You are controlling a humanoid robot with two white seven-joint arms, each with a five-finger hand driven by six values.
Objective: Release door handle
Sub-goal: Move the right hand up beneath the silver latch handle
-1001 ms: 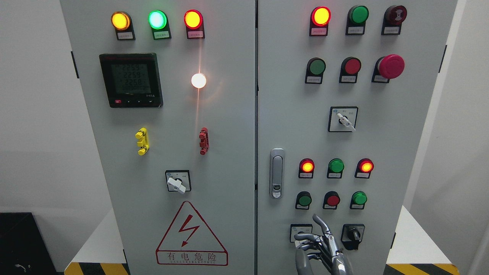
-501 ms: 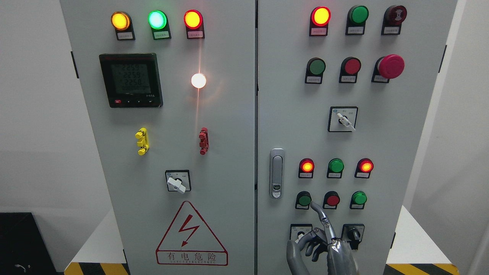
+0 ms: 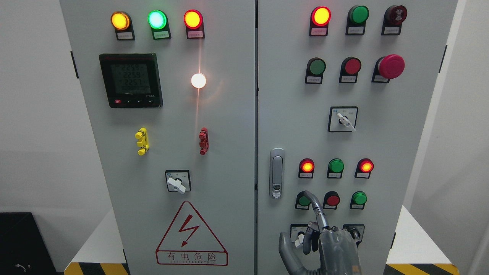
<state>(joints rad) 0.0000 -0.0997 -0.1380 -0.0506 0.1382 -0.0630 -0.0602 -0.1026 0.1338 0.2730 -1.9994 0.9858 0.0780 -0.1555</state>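
Handle (image 3: 277,173) sits on the right door (image 3: 401,126) of the big grey cabinet, close to the crack between the two doors and about halfway down. Next to it on the right are small round lights: a red one (image 3: 306,166), a green one (image 3: 336,165) and another red one (image 3: 366,166). Under those are three buttons (green, red, green). Higher up there is a white switch (image 3: 344,120) and a big red push button (image 3: 390,66). The left door (image 3: 229,126) has a dark screen (image 3: 131,80), a bright white light (image 3: 198,80) and a red lightning sign (image 3: 191,236). Nothing stands in front of the handle. It is long, thin and silver, stands straight up and lies flat on the door, with a little lock at its bottom end.

One robot hand (image 3: 319,238) shows at the bottom edge, below and to the right of the handle and not touching it. It belongs to the right arm. It holds nothing. One finger (image 3: 317,206) points up by the low green button (image 3: 304,200), and the other fingers curl loosely.
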